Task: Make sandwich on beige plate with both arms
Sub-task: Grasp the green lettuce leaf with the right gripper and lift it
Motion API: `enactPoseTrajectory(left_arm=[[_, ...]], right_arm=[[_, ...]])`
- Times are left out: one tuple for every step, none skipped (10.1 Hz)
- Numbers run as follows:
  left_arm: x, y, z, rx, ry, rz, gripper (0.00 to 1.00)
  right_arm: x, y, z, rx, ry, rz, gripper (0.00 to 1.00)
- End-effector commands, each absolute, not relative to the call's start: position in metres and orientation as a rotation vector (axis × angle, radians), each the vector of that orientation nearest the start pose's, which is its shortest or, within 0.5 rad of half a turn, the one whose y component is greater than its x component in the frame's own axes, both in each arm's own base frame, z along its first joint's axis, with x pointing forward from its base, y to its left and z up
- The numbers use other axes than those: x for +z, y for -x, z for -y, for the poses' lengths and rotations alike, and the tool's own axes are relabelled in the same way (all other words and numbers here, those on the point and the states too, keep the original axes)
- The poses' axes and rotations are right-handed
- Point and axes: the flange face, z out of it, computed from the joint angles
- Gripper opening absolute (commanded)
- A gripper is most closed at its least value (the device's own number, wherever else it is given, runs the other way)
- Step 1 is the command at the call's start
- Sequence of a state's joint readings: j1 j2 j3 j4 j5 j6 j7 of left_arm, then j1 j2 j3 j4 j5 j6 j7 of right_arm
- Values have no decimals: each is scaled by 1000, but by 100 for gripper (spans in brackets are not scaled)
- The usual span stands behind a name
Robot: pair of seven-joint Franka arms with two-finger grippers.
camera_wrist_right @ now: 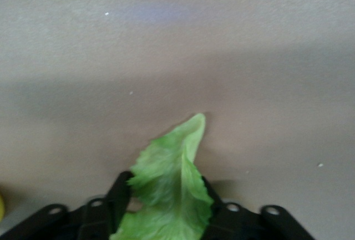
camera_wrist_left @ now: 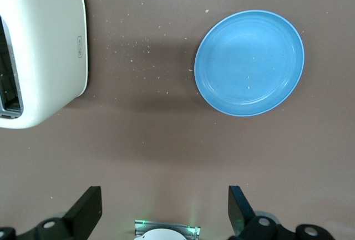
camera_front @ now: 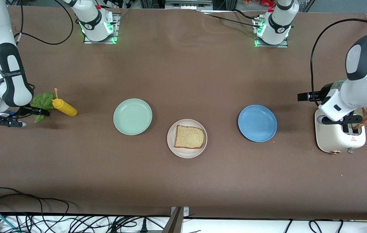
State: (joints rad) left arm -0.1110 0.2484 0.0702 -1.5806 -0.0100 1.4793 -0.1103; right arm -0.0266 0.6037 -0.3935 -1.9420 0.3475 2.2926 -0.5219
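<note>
Brown matting is seen to cover the whole table (camera_front: 183,181), filling nearly all of the front frame.

Both arms are recorded at the frame's edges: the right arm (camera_front: 6,74) at the left edge, the left arm (camera_front: 364,74) at the right edge.

Toaster (camera_front: 335,137): cream, placed at the right edge of the front frame, under the left gripper (camera_front: 353,124). A browned bread slice (camera_front: 363,118) is seen just beside that gripper, over the toaster's slot. In the left wrist view the fingers (camera_wrist_left: 89,209) are shown spread wide with nothing between them.

Mint-green plate (camera_front: 132,116): set left of centre, bare.

Blue plate (camera_front: 257,123): set right of centre, bare.

Beige plate (camera_front: 187,152): set at centre, lower in the frame than the other two plates and between them. One tan bread slice with brown crust (camera_front: 189,137) is laid flat on it; this is the only part of the sandwich in place.

Lettuce leaf (camera_front: 42,102): green, ruffled, found at the left edge of the front frame, between the fingers of the right gripper (camera_front: 37,111); in the right wrist view the black fingers (camera_wrist_right: 119,193) are still closing on the leaf.

Mustard bottle (camera_front: 64,107): yellow, laid tilted just beside the leaf.
</note>
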Motion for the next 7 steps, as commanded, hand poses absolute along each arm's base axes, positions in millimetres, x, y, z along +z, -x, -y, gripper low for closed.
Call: enactPoseTrajectory(left_arm=[[507,-572,23,466,3054,119,100],[521,-565,20,450,3060,127,100],[530,-559,15,451,3062,130,100],[547,-551,8,436,3069,142,100],[561,-542,5,434,3070,148,100],[570,-538,2,436,3068,155,100],[578,-537,1,418,3072,158,100]], right_arm=[[193,-554,238,312,2944,-144,0],[206,-557,238,319,2926,-136,0],[217,-555,246,346,2917,-141,0],[231,-559,247,380,2885,-120,0],[252,-560,254,440,2842,-124,0],[276,-566,253,499,2796,-112,0],[298,-571,252,541,2769,-103,0]])
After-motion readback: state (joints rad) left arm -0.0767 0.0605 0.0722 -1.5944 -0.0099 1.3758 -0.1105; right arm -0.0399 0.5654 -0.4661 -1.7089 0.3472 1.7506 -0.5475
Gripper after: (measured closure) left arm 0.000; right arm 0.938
